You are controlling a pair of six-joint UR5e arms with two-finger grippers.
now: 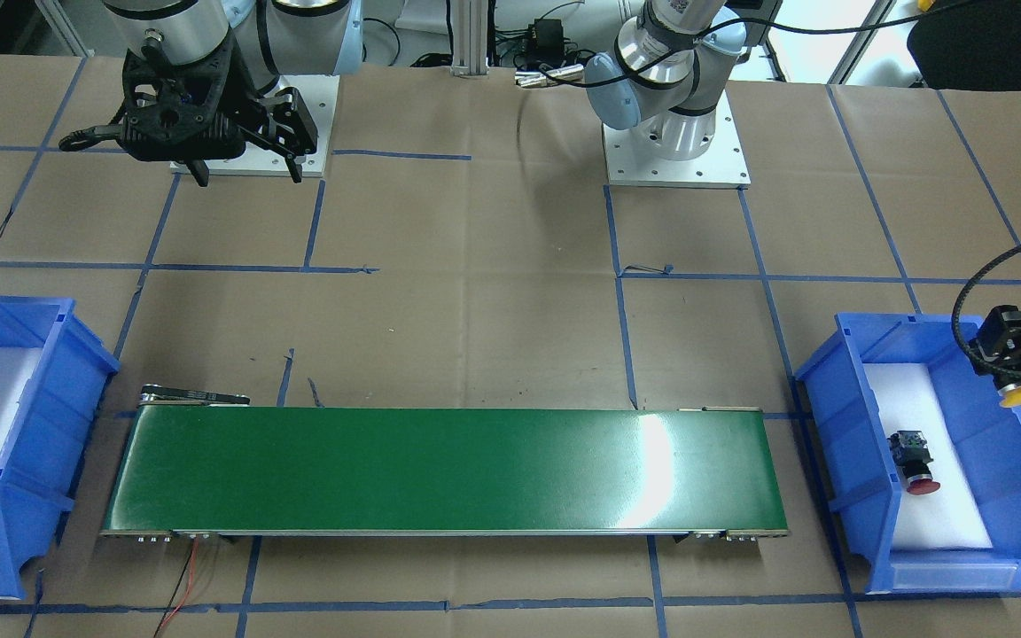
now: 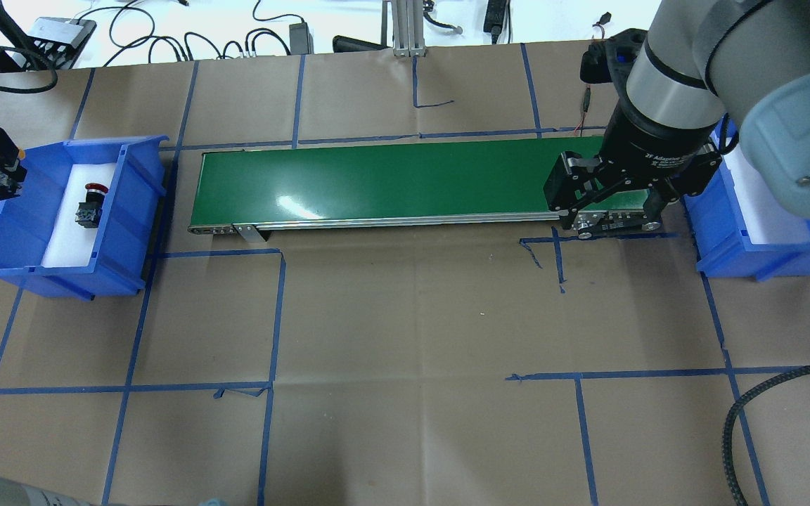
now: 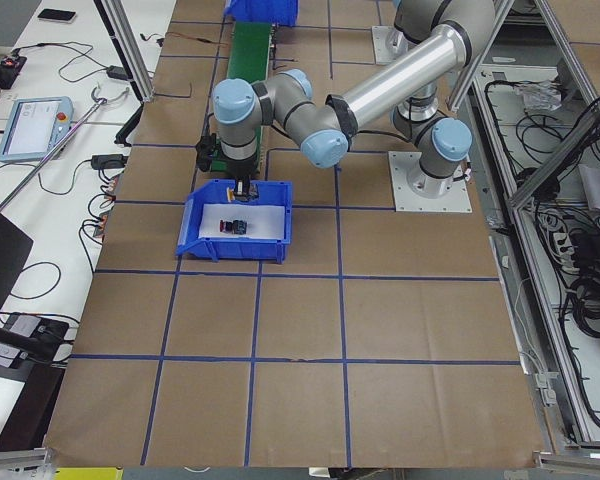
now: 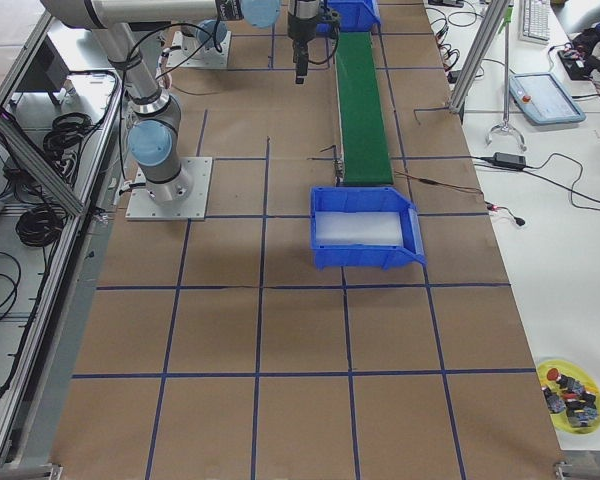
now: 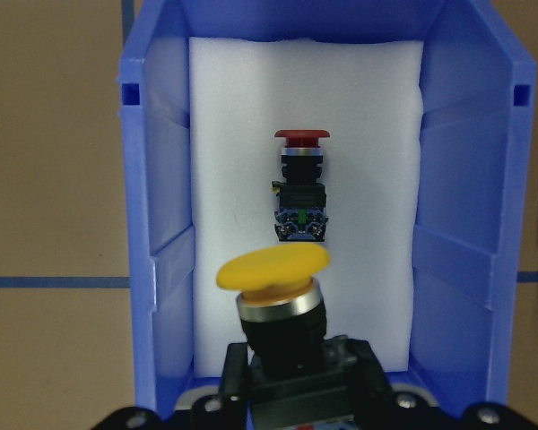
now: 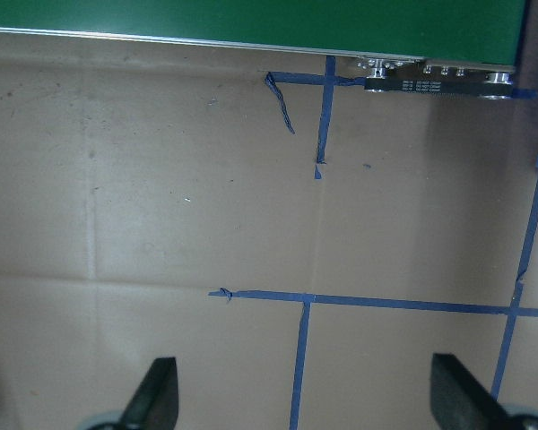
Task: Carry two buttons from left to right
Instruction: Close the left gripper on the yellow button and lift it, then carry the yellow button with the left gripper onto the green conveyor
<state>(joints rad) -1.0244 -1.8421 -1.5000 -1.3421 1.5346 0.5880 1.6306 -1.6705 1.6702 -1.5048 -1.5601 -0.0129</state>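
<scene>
Clamping one yellow button [image 5: 273, 269], left end effector [image 1: 1013, 359] faces one red button [image 5: 301, 184].

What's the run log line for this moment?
left gripper: shut on yellow button over bin | red button: in bin | right gripper: open

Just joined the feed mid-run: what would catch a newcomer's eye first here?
The left end effector grips the yellow button above the left blue bin, where the red button lies on white foam. A long green conveyor crosses the middle, and the right end effector hangs open near its right end.
</scene>
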